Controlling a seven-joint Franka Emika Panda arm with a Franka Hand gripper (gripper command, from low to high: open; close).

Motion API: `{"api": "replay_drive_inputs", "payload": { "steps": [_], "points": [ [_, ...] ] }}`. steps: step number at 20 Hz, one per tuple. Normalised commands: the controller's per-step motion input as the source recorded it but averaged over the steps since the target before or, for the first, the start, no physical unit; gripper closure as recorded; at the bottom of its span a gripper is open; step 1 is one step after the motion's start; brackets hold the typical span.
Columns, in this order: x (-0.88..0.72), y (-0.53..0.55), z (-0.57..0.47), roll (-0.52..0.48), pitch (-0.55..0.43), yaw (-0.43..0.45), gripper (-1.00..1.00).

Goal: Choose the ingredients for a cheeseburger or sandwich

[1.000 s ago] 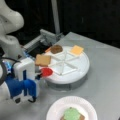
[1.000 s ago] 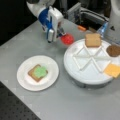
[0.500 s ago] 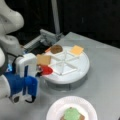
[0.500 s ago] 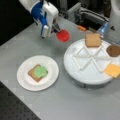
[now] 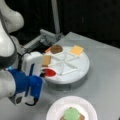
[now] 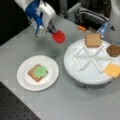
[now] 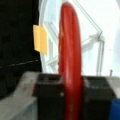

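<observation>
Gripper pinches the red round by its edge, jaws closed on both faces, and holds it in the air just beside the white divided tray, on a front view's left of it. On the tray lie a toast square, a dark brown patty disc and a cheese square. Near the tray, further to that view's left, a paper plate carries the sandwich so far: toast with a green round on top. In the wrist view the red round stands edge-on between the black fingers.
</observation>
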Motion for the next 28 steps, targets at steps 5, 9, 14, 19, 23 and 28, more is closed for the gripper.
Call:
{"api": "replay_drive_inputs", "payload": {
  "steps": [5, 9, 14, 19, 23, 28],
  "points": [
    [0.33, -0.01, 0.13, -0.54, 0.17, 0.123, 1.0],
    [0.33, -0.04, 0.0, -0.385, 0.084, 0.123, 1.0],
    [0.4, -0.07, -0.08, -0.256, 0.056, 0.117, 1.0],
    [0.49, -0.08, -0.16, -0.226, 0.022, 0.145, 1.0],
    [0.51, -0.17, -0.18, -0.163, 0.034, 0.177, 1.0],
    [0.46, -0.27, -0.05, -0.099, 0.115, 0.202, 1.0]
  ]
}}
